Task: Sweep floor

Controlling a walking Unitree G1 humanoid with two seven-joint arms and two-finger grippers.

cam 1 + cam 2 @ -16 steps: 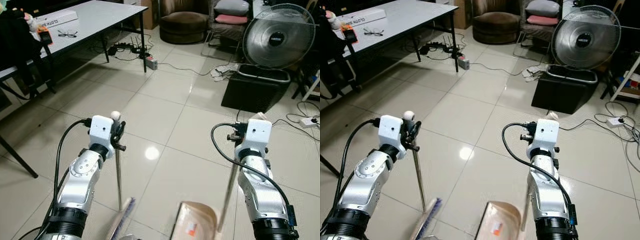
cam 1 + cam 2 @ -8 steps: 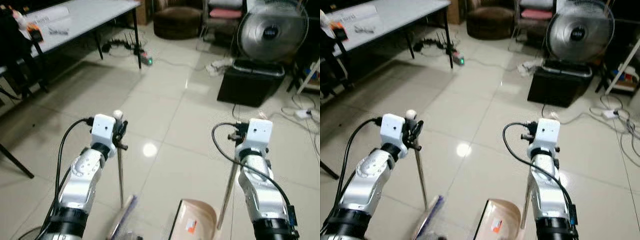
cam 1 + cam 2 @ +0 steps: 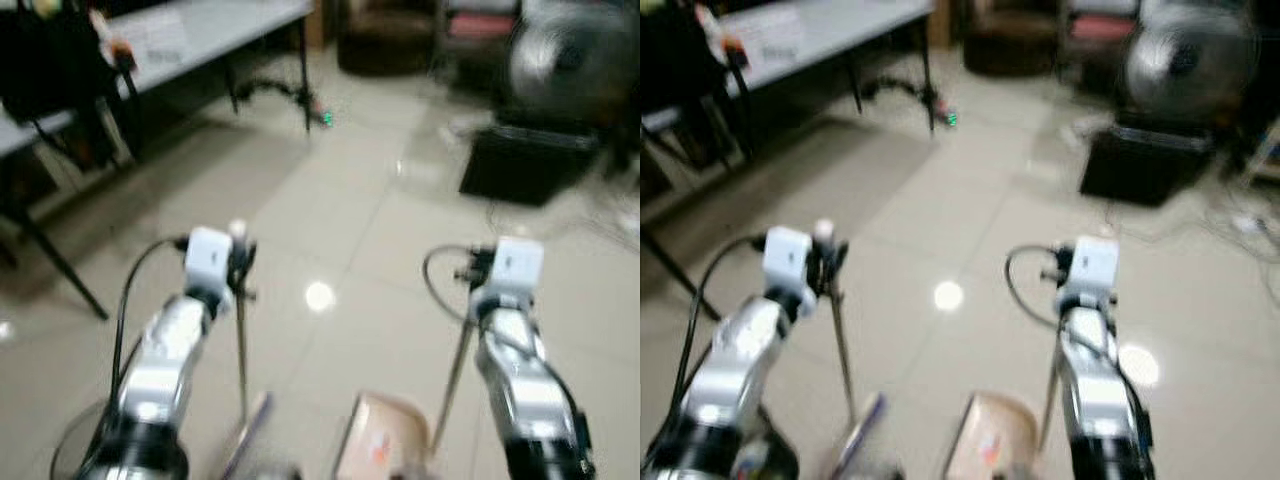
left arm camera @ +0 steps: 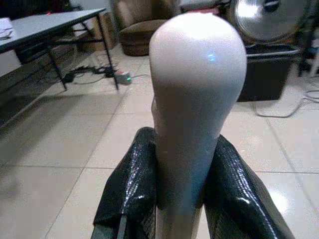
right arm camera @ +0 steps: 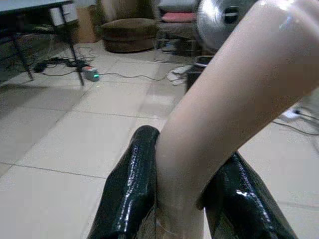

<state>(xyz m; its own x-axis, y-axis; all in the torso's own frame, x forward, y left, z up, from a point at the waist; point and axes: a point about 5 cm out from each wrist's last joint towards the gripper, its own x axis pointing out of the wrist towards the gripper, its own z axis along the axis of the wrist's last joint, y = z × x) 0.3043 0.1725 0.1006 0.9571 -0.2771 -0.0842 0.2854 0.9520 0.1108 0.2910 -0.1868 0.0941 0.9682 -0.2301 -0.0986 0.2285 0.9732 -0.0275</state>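
A: Which step is judged to be in hand?

B: Carrying and positioning, it seems, not sweeping proper. The broom (image 3: pixel 240 385) is held upright by the left gripper (image 4: pixel 182 164), whose fingers (image 4: pixel 130 184) are pinched on the pale knobbed top of the handle. The dustpan (image 3: pixel 385 445) is held by the right gripper (image 5: pixel 179 184), its fingers (image 5: pixel 132 184) clamped on the beige handle. The head views are blurred, so walking or turning is presumed.

A: Where are the tools placed?

B: The broom head is seen low on the tiled floor (image 3: pixel 340 210) just ahead of the robot, with the pan just beside it, to the right. No dirt can be made out on the tiles.

A: What is called for next?

B: A patch to be swept must be found; then the bristles should be drawn toward the pan's mouth, the pan being kept flat. The desk (image 3: pixel 200 35) legs and the cables near the fan (image 3: pixel 575 65) should be avoided.
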